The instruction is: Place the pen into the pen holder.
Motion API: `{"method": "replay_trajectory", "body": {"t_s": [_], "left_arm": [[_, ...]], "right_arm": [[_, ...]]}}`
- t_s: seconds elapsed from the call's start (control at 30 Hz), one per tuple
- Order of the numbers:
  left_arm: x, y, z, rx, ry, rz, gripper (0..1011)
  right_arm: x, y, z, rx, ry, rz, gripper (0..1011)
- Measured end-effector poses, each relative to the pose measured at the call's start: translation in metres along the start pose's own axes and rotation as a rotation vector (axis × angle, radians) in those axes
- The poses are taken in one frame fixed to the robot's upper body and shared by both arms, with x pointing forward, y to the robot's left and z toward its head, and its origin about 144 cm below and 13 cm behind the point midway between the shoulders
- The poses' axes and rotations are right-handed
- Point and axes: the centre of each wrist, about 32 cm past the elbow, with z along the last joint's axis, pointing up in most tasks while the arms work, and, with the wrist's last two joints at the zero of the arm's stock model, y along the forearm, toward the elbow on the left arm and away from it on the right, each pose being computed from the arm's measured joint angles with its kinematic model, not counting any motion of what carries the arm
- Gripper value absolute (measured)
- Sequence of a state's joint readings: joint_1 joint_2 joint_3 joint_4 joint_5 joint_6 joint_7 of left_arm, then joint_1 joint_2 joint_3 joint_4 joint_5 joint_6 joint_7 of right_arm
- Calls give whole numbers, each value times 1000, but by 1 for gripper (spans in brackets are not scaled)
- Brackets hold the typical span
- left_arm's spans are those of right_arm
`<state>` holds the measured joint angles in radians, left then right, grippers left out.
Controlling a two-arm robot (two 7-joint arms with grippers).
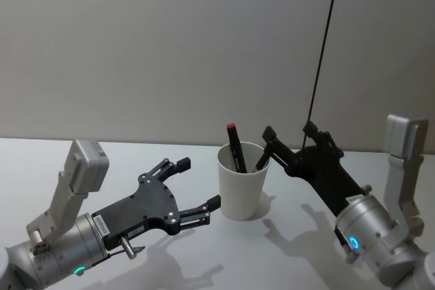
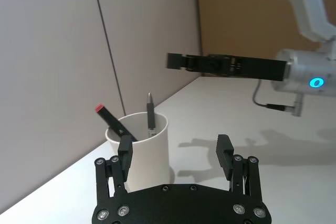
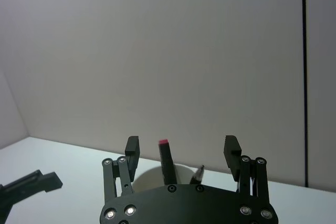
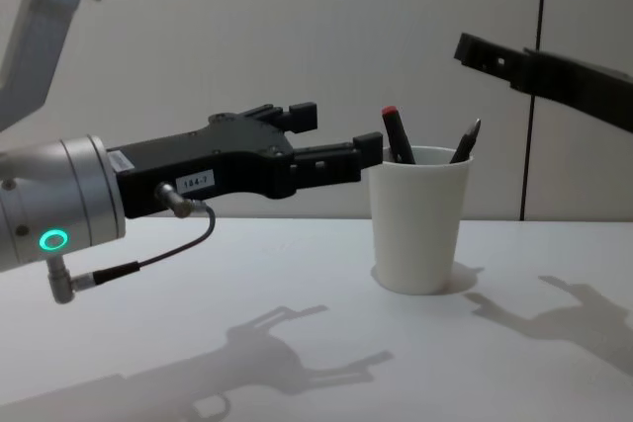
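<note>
Taking the pen holder as the landmark: it stands upright on the white table, a plain white paper cup near the back wall.

To its left, the left gripper hovers just beside the cup at about rim height, fingers spread apart and holding nothing; in the chest view one fingertip comes very close to the cup's rim, and whether it touches cannot be told from there.

Inside the pen holder, a dark pen with a red end leans on the left side, red end up and well above the rim. A second, slimmer dark pen leans on the right side, its pointed tip above the rim; its lower part is hidden by the cup wall.

To the right and slightly above the cup, the right gripper hangs with fingers apart and empty. In the head view one of its fingers overlaps the slim pen, so that pen is hard to separate there.

A dark vertical seam runs down the wall behind the cup.
</note>
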<state>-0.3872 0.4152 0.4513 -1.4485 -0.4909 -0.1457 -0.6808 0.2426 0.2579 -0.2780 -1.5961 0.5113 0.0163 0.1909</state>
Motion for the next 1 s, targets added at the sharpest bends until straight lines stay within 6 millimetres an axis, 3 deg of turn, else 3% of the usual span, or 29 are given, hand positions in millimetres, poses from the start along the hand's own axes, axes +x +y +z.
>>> {"method": "replay_trajectory", "body": {"t_s": [0.73, 1.0], "left_arm": [[-26, -3, -1, 90, -44, 236, 1003], [-35, -4, -2, 117, -66, 320, 1003]], "right_arm": [[-5, -60, -16, -110, -172, -114, 1001], [-7, -73, -19, -134, -212, -137, 1001]]}}
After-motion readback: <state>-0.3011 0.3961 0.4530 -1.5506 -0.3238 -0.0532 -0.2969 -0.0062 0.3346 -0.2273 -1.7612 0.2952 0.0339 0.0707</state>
